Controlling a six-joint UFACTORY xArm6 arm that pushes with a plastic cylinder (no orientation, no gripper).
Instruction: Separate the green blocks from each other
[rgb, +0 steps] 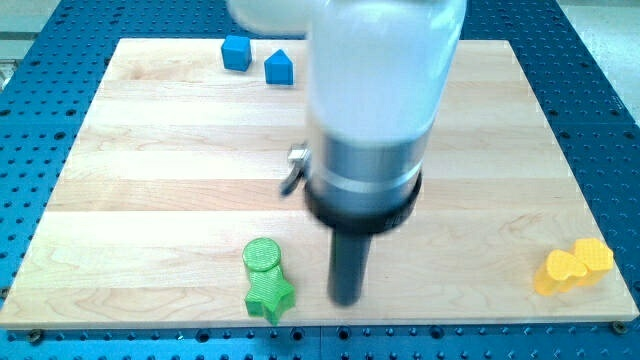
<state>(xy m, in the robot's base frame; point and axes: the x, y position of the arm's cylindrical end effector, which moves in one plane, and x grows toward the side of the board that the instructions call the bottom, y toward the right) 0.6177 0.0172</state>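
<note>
Two green blocks sit together near the board's bottom edge, left of centre. The green cylinder (263, 256) lies just above the green star (269, 296), and they touch. My tip (346, 298) rests on the board to the right of the green star, with a gap of about one block's width between them. The arm's large white and grey body rises above the tip and hides the board's upper middle.
A blue cube (235, 52) and a blue house-shaped block (279, 68) lie at the top left. A yellow heart (556, 272) and a yellow hexagon (594, 256) touch at the bottom right. The wooden board (150, 180) lies on a blue perforated table.
</note>
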